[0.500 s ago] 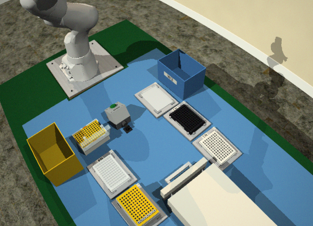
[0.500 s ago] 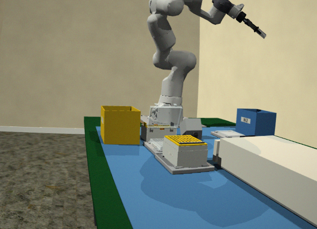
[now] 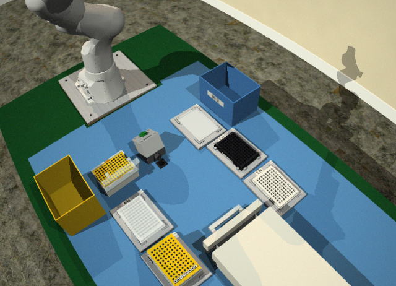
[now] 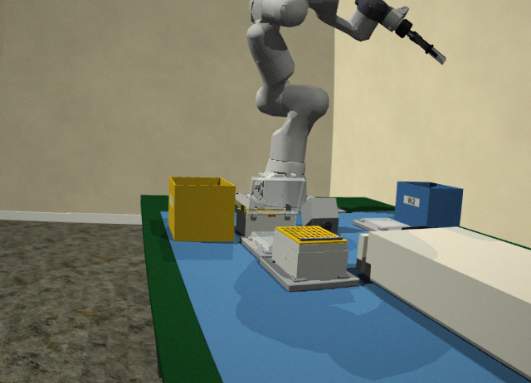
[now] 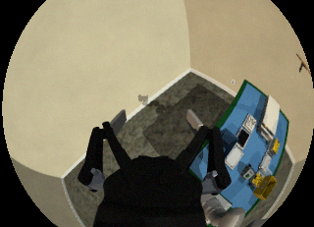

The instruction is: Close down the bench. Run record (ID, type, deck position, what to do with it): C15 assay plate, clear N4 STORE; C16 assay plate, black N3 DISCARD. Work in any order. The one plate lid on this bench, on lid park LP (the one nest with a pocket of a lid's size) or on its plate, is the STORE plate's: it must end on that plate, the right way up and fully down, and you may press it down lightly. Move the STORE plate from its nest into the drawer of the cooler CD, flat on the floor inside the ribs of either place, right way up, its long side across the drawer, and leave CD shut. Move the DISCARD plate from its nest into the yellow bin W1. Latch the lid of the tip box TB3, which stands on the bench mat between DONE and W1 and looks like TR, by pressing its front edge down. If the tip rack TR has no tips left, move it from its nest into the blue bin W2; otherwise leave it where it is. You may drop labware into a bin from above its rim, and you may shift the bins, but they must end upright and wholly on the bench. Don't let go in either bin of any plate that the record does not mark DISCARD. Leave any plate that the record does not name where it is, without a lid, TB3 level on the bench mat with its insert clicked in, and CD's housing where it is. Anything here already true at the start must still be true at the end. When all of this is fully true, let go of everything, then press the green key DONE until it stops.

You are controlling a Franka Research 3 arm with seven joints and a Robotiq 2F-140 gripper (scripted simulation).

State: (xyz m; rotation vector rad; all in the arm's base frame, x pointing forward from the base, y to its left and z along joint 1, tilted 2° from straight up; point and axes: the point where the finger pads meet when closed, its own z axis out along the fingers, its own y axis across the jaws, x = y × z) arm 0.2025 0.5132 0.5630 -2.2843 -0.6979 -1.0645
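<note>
My gripper [image 4: 435, 55] is open and empty, high in the air, far from all labware; its spread fingers show in the wrist view [image 5: 152, 171]. The black plate [image 3: 236, 150] sits in its nest. The clear plate [image 3: 275, 185] sits in the nest beside it, without a lid. A flat pale lid [image 3: 197, 125] lies on the lid park next to the blue bin W2 [image 3: 228, 92]. The yellow bin W1 [image 3: 68, 195] stands at the left. The tip box TB3 [image 3: 113, 173] has its lid raised. The tip rack TR [image 3: 174, 260] shows one row of tips at its front edge.
The cooler CD [image 3: 271, 247] fills the front right, its drawer front and handle [image 3: 227, 219] facing the mat. The green key DONE [image 3: 145, 134] tops a grey box. Another pale plate [image 3: 140, 217] sits in a nest near W1. The arm's base [image 3: 100, 81] stands at the back left.
</note>
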